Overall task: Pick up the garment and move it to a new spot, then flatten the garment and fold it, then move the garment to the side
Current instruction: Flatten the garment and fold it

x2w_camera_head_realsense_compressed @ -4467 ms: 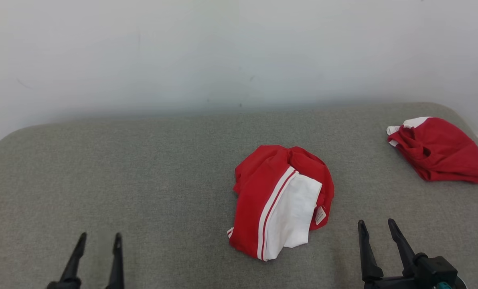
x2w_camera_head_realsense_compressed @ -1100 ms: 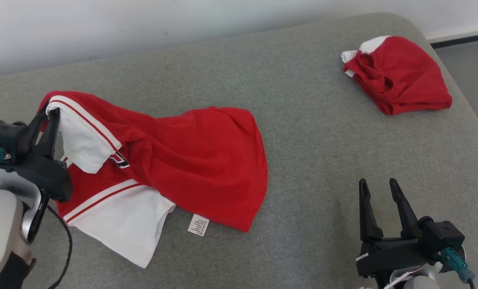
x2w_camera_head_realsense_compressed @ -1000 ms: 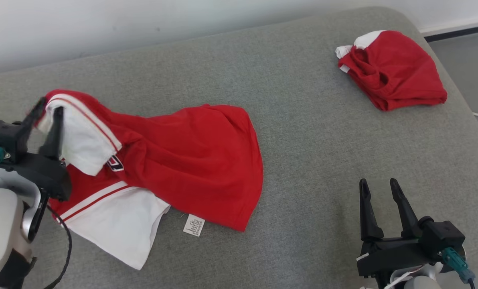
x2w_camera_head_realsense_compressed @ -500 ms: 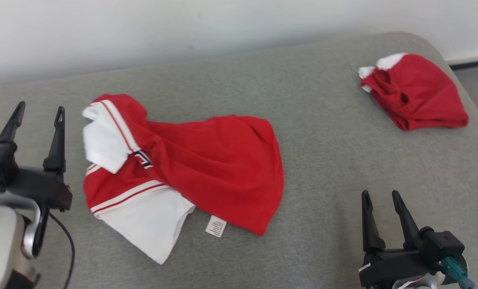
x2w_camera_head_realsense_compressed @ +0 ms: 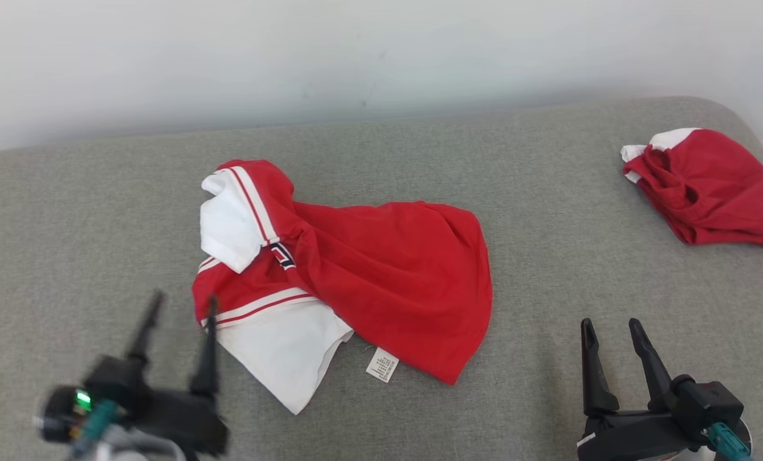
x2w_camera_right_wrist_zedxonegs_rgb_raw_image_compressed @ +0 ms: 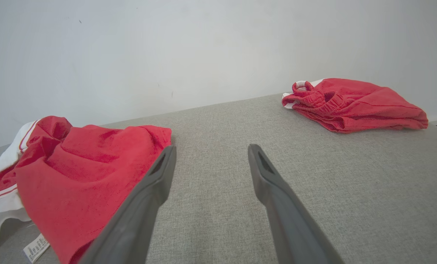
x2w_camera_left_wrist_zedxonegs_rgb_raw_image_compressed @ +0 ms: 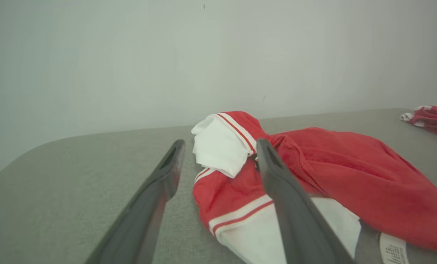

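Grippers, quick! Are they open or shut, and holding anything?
Left gripper: jaws open, holding nothing.
Right gripper: jaws open, holding nothing.

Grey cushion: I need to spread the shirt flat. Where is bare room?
Widest bare stretch: between the shirt and the bundled red garment, ahead of the right gripper. Another lies left of the shirt, beyond the left gripper. The far right corner is crowded.

Long black tapering jaws. The right gripper (x2w_camera_head_realsense_compressed: 610,322) bears a teal plug (x2w_camera_head_realsense_compressed: 726,442); the blurred left gripper (x2w_camera_head_realsense_compressed: 184,297) perhaps a green light (x2w_camera_head_realsense_compressed: 82,399).
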Motion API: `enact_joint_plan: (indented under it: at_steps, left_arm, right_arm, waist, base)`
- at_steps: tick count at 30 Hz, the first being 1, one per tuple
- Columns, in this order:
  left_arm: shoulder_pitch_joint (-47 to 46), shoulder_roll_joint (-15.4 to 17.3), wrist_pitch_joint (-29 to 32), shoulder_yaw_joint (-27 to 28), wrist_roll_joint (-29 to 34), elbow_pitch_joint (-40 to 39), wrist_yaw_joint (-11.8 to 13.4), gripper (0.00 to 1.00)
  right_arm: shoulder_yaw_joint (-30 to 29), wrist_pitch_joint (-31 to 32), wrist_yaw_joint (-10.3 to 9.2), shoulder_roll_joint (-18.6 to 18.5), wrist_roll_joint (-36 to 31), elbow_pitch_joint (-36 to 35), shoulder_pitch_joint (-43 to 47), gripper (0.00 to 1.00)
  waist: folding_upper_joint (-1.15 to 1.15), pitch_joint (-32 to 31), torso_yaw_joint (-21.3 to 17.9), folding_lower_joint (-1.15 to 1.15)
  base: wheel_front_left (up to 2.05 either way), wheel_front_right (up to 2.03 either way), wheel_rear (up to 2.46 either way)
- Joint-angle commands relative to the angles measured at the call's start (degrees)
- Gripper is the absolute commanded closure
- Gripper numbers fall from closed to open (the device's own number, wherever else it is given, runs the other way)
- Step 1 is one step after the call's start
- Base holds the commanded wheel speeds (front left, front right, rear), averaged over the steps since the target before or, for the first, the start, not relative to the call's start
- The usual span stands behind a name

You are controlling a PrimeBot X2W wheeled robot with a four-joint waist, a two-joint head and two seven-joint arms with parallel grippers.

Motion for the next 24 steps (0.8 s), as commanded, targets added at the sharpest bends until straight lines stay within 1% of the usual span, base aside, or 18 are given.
enact_joint_plan:
  at_steps: [1,6,8,10,12,15,17,19,21,22,23,24]
  left_arm:
    - [1.60,-1.20,-0.14,-1.27,0.09,-0.03,-0.35,0.00]
    - [3.47,-4.31,-0.11,-4.75,0.34,2.65,-1.41,0.00]
    - [3.95,-5.39,0.44,-5.18,-0.53,4.96,-1.13,0.00]
    - [3.76,-6.05,0.77,-5.80,-0.80,7.09,-1.81,0.00]
    - [3.54,-6.45,1.53,-6.46,-0.92,9.40,-1.91,0.00]
    - [3.04,-6.86,1.23,-6.76,-0.91,10.99,-1.82,0.00]
    - [2.71,-7.34,1.10,-7.16,-0.89,12.51,-2.23,0.00]
    - [2.13,-7.36,0.98,-7.49,-0.34,14.27,-1.97,0.00]
    - [1.56,-8.14,0.91,-7.53,-1.29,15.65,-2.65,0.00]
    - [1.25,-8.33,0.82,-7.21,-1.63,16.24,-2.73,0.26]
    - [1.00,-8.40,0.80,-7.10,-1.72,16.77,-2.82,0.56]
    - [0.90,-8.33,0.70,-7.16,-1.65,17.36,-2.93,1.00]
  right_arm:
    - [-0.15,-0.06,-0.15,0.14,-0.56,-0.11,0.75,0.00]
    - [0.24,-0.06,-0.16,-0.10,-0.82,0.16,0.21,0.00]
    - [0.44,-0.06,-0.15,-0.16,-0.78,0.24,-0.02,0.00]
    - [0.68,-0.06,-0.15,-0.41,-0.67,0.26,-0.16,0.00]
    - [0.84,-0.06,-0.15,-0.53,-0.73,0.22,-0.12,0.00]
    - [0.75,-0.06,-0.16,-0.61,-0.75,0.16,-0.20,0.00]
    - [0.63,-0.06,-0.15,-0.61,-0.78,0.23,-0.26,0.00]
    - [0.76,-0.06,-0.15,-0.63,-0.69,0.29,-0.49,0.00]
    - [0.72,-0.06,-0.15,-0.68,-0.46,0.25,-0.67,0.00]
    - [0.74,-0.06,-0.15,-0.67,-0.45,0.23,-0.65,0.00]
    - [0.59,-0.06,-0.16,-0.66,-0.45,0.22,-0.61,0.00]
    - [0.44,-0.06,-0.15,-0.64,-0.48,0.17,-0.57,0.00]
  waist:
    - [0.00,-0.07,0.49,0.01]
    - [0.00,0.08,0.91,0.01]
    - [0.00,0.09,0.83,0.01]
    - [0.00,0.29,0.57,0.01]
    - [0.00,0.55,0.17,0.01]
    - [0.00,0.83,-0.32,0.01]
    - [0.00,1.09,-0.84,0.01]
    - [0.00,1.32,-1.38,0.01]
    - [0.00,1.48,-1.89,0.01]
    - [0.00,1.50,-2.09,0.01]
    - [0.00,1.49,-2.19,0.01]
    - [0.00,1.43,-2.25,0.01]
  base:
    - [0.00,0.00,0.00]
    - [0.00,0.00,0.00]
    - [0.00,0.00,0.00]
    - [0.00,0.00,0.00]
    - [0.00,0.00,0.00]
    - [0.00,0.00,0.00]
    - [0.00,0.00,0.00]
    - [0.00,0.00,0.00]
    - [0.00,0.00,0.00]
    - [0.00,0.00,0.00]
    - [0.00,0.00,0.00]
    - [0.00,0.00,0.00]
